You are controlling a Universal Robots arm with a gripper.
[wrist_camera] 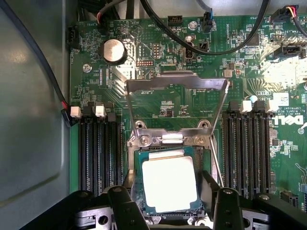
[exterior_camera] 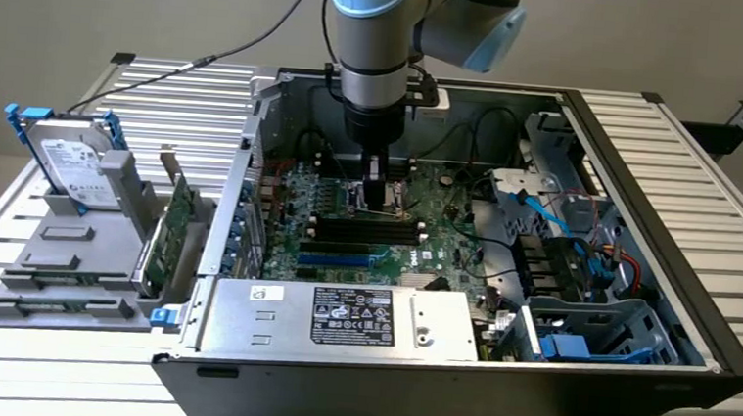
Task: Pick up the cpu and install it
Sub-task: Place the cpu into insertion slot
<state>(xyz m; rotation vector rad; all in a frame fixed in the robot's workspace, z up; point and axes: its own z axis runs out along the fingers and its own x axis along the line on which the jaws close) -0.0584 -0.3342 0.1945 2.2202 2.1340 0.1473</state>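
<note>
Exterior view looks down on the whole case (exterior_camera: 331,401); wrist view, close above, shares its motherboard (wrist_camera: 96,81).

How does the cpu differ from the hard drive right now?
The cpu is square with a plain silver top; the hard drive is oblong, labelled, with a blue bracket. The cpu lies face-up in the motherboard socket inside the case; the hard drive stands propped in a grey holder outside it. Both have silver metal faces.
</note>
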